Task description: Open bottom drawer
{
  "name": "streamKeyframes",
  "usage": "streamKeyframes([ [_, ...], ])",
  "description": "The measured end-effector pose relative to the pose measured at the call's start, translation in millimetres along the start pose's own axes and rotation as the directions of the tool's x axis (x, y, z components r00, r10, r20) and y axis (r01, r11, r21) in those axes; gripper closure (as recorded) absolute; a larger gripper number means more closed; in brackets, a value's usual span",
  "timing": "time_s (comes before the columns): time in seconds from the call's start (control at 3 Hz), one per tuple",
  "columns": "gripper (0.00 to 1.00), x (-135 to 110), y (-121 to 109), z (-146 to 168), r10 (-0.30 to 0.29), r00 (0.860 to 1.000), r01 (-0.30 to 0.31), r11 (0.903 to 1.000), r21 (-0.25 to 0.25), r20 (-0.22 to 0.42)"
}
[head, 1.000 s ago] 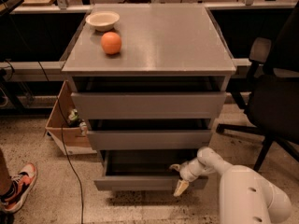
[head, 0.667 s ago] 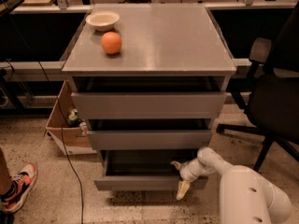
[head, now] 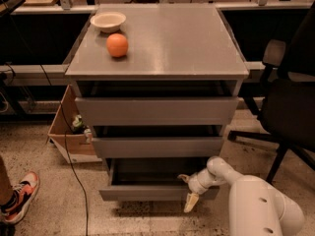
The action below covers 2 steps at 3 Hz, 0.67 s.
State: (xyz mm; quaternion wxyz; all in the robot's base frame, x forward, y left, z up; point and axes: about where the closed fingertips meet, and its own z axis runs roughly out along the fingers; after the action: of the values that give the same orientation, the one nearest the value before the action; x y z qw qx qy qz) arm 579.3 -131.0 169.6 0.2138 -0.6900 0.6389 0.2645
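Observation:
The grey cabinet has three handleless drawers. The bottom drawer is pulled partly out, and its shallow grey tray interior shows behind the slim flat front. My gripper is at the right end of that drawer's front. One finger hooks over the top edge into the drawer. The other finger hangs down in front of the panel. The white arm reaches in from the lower right.
The top drawer and middle drawer are shut. An orange and a white bowl sit on the cabinet top. A black office chair stands right. A cardboard box, a cable and a shoe are left.
The gripper has shifted very slightly at the drawer's right end. The drawer's opening looks about the same.

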Motion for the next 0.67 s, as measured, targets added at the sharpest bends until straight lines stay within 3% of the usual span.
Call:
streamKeyframes([
  [0.33, 0.30, -5, 26, -13, -0.007, 1.000, 0.007, 0.9999, -0.012, -0.004],
  [0.67, 0.36, -10, 55, -14, -0.006, 1.000, 0.005, 0.9990, -0.044, -0.013],
])
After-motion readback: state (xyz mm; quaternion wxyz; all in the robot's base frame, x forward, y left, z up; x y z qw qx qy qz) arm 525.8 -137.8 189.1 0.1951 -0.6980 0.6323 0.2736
